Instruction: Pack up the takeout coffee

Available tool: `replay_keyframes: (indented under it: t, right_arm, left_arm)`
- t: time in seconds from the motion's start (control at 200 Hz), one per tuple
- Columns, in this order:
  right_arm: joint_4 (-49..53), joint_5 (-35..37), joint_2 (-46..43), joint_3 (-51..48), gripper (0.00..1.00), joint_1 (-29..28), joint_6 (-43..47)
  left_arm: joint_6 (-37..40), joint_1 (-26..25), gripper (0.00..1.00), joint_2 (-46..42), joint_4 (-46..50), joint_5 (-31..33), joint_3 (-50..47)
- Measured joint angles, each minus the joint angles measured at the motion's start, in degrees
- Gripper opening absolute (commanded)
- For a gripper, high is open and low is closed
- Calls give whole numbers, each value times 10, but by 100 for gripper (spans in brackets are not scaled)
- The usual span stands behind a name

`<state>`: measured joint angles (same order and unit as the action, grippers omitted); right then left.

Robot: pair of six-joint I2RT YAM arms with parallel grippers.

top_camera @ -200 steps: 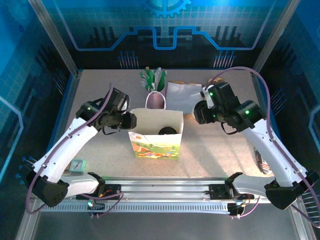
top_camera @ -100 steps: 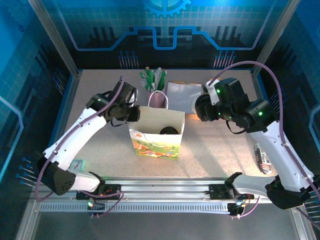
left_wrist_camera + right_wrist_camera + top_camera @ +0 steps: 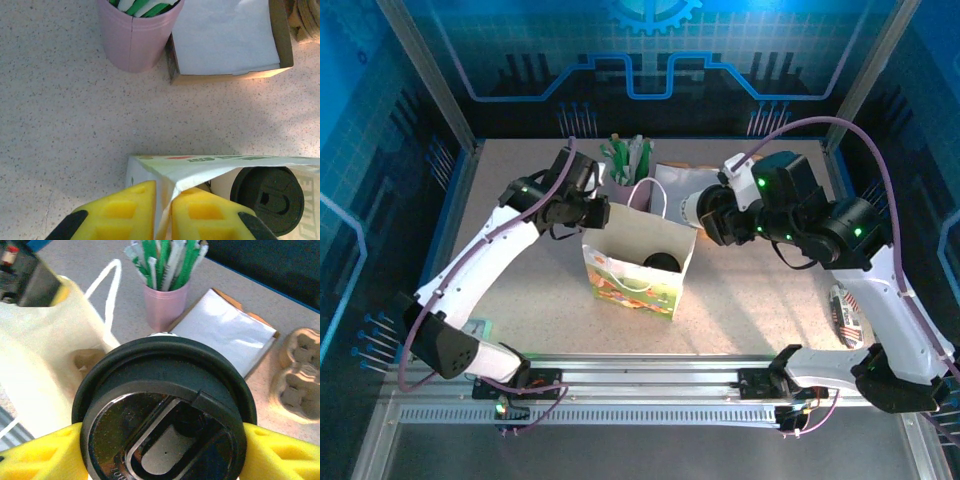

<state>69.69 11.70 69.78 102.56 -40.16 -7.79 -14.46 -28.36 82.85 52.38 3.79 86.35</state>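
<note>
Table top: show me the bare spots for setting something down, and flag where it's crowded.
Bare table lies in front of the paper bag, up to the near rail, and in the far-left corner beyond the left gripper. Crowded: the far middle, where the pink cup, the white box and the right gripper with the takeout coffee sit close.

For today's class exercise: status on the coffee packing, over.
Left fingers pinching bag rim. Right fingers gripping lidded coffee cup near bag mouth. Another lidded cup already inside. Nothing blocking.

We see a speckled beige bench (image 3: 750, 300) under bright light, with blue circuit-patterned walls (image 3: 520, 50) from nine to three o'clock.
</note>
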Motion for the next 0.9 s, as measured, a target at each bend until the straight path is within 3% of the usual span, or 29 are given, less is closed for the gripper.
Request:
replay_keyframes:
  t: [0.7,0.895]
  right_arm:
    - [38,15,86,118,66,-105,4]
    - [52,25,103,148,65,-119,4]
  left_arm:
    - [9,0,15,80,-36,-37,78]
    - [10,0,20,103,-44,-53,108]
